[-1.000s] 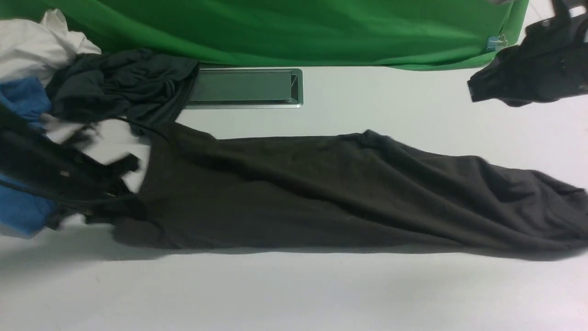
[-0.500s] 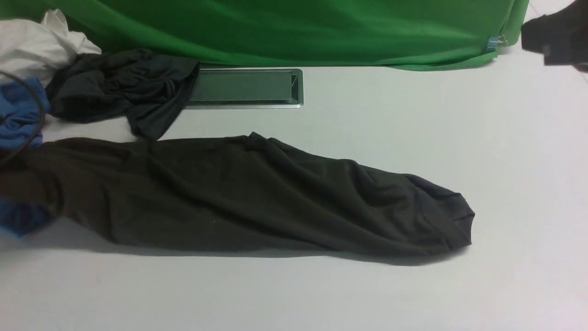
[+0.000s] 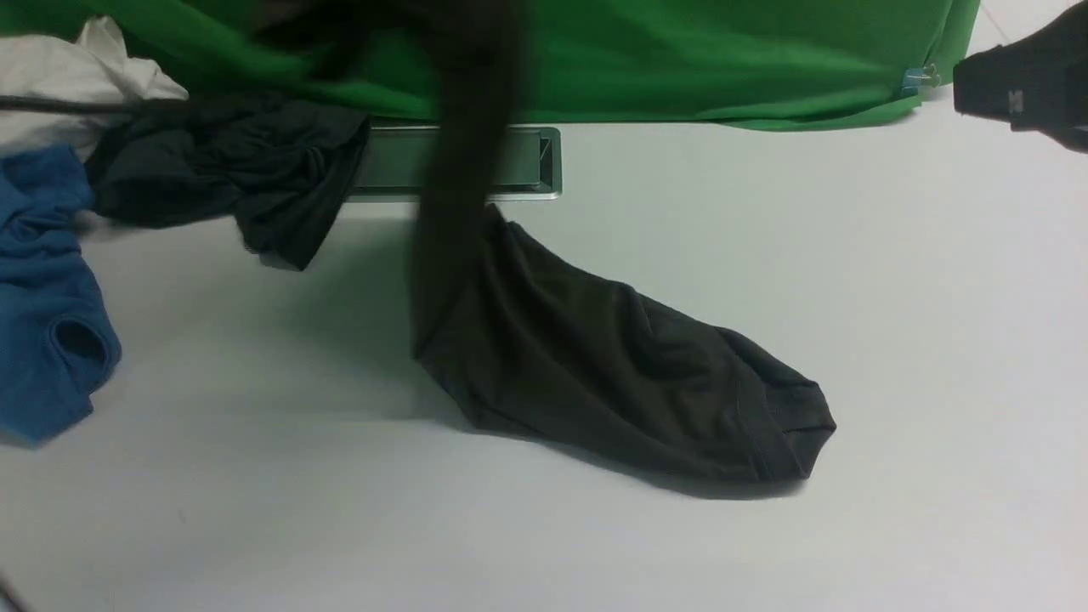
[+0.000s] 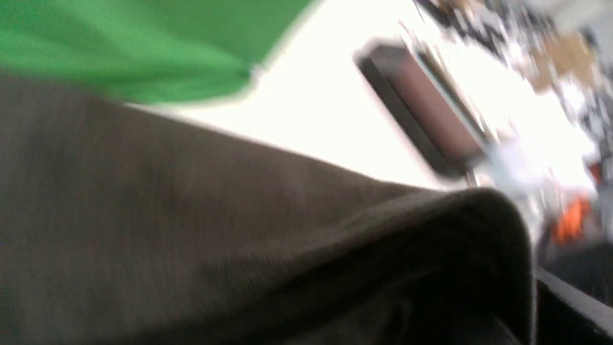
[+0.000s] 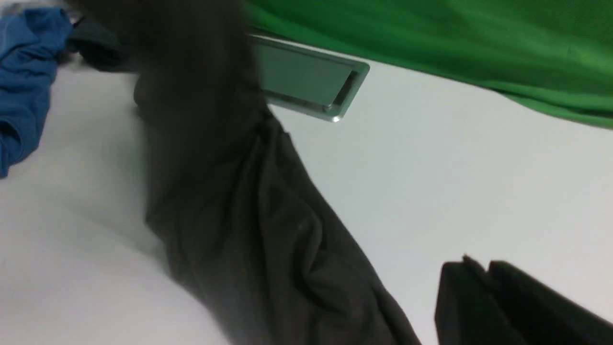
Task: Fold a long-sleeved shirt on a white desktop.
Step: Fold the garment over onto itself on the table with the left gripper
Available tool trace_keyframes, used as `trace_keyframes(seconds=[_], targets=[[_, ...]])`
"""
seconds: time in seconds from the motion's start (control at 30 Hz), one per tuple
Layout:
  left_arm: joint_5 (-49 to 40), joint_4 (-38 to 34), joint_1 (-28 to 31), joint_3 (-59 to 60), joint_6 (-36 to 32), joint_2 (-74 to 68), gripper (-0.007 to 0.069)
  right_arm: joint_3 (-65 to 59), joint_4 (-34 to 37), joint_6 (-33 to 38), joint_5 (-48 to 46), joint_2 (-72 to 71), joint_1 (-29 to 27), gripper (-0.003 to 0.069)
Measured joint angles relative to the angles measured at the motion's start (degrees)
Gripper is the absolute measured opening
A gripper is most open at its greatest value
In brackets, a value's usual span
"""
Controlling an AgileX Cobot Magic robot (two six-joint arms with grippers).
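Observation:
The long-sleeved shirt, dark olive-brown, lies with its lower end bunched on the white desktop. Its upper part rises in a blurred streak past the top of the front view. In the left wrist view the shirt drapes over my left gripper's jaws and hides them, and the cloth hangs from there. My right gripper hovers at the far right, well away from the shirt. Its fingers are shut together with nothing between them, beside the shirt.
The silver cable slot sits behind the shirt. A dark teal-grey garment, a blue garment and white cloth are piled at the back left. The green backdrop closes the far edge.
The shirt was stretched flat across the table; its left part has been pulled up and toward the middle, so only the right end stays down. The right gripper let go and drew back right.

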State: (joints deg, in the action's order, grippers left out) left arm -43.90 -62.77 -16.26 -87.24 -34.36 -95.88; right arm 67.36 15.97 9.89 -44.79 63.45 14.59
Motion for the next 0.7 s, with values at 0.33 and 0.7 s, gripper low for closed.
trace_keyframes(seconds=[0.33, 0.7], targets=[[9.3, 18.5, -27.1, 0.1, 12.5, -24.3, 0.0081, 0.0, -1.9, 0.2, -2.9, -4.5, 0.0, 0.0102], [7.9, 34.2, -26.7, -3.4, 14.4, -19.2, 0.0338, 0.0, -2.9, 0.2, -3.4, -8.1, 0.0, 0.0146]])
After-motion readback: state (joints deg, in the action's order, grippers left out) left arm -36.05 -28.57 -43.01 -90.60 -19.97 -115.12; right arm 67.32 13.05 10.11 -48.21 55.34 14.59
